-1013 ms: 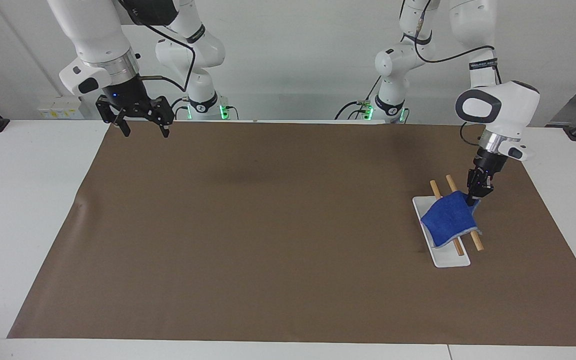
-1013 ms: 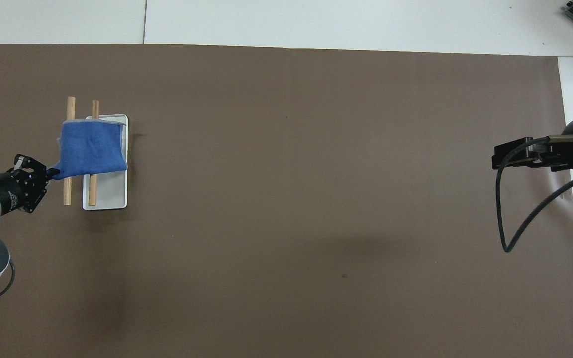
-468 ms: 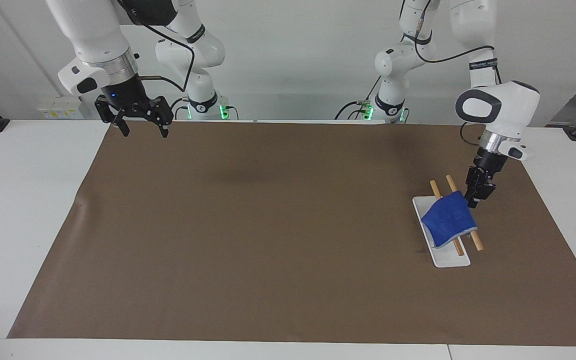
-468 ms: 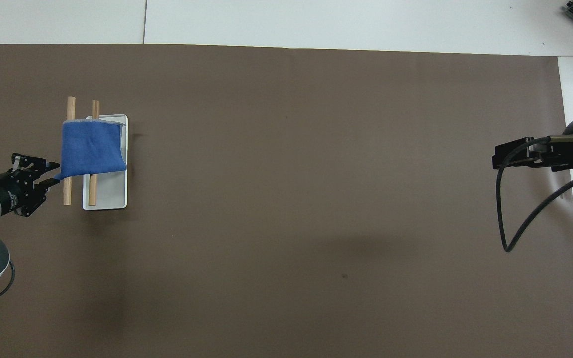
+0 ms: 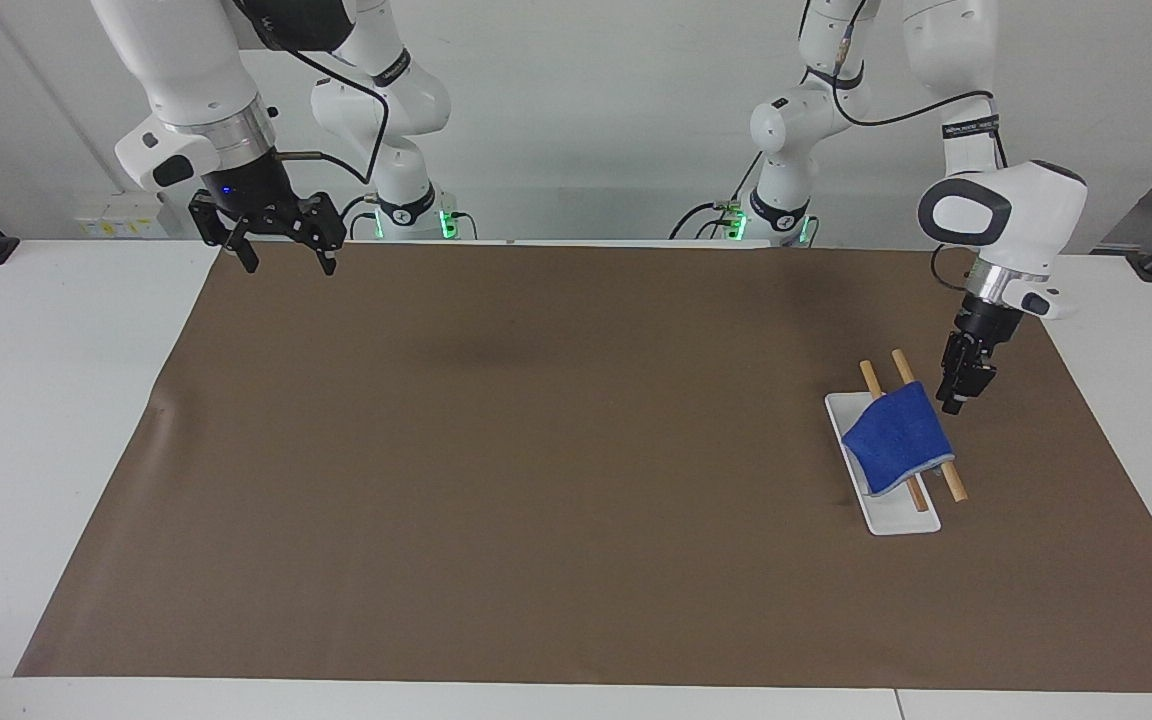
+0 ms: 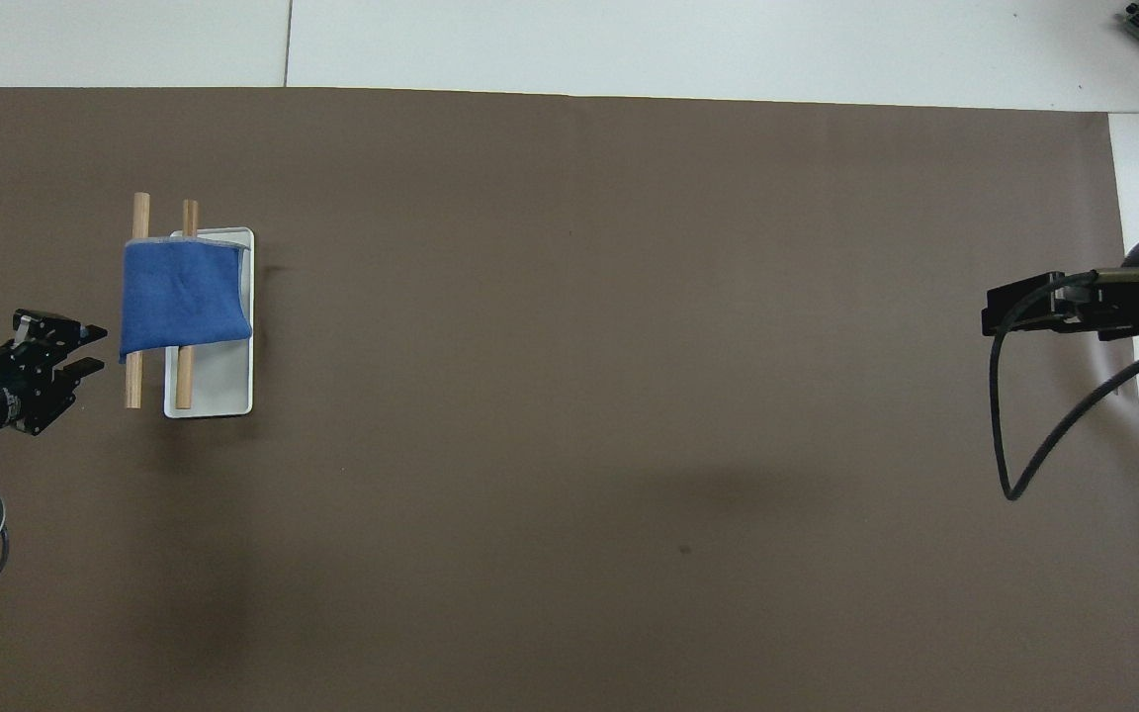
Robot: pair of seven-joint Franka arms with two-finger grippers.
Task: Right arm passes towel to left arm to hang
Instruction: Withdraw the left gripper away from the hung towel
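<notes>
1. Facing view: the left claw point(image 5: 964, 389) hangs just beside the towel point(image 5: 896, 437), at the corner nearest the robots, apart from it. Its fingers stand a little apart with nothing between them.
2. Same view: the towel lies draped over two wooden rods point(image 5: 949, 483), one over a white tray point(image 5: 898, 520) and one beside it, just below and beside the left claw, at that arm's end of the table point(image 5: 56, 420).
3. Same view: the right claw point(image 5: 281, 245) waits up in the air over the mat point(image 5: 536, 480) edge at the other end of the table, well apart from the towel. Its fingers are spread wide and hold nothing.
4. Overhead view: the left claw point(image 6: 75, 351) shows a clear gap to the towel point(image 6: 184, 307), which covers the middle of the rods point(image 6: 137, 391) and the end of the tray point(image 6: 219, 391) farther from the robots. The fingers are parted and empty.
5. Same view: the right claw point(image 6: 1009, 316) is seen only in part, over the mat point(image 6: 629, 396) near its arm's end; its fingers I read from the facing view.
6. Progress, as I judge it: the towel is hung and let go, so the hand-over and the hanging look done. All that seems left is for the left arm to draw clear without snagging the cloth.
</notes>
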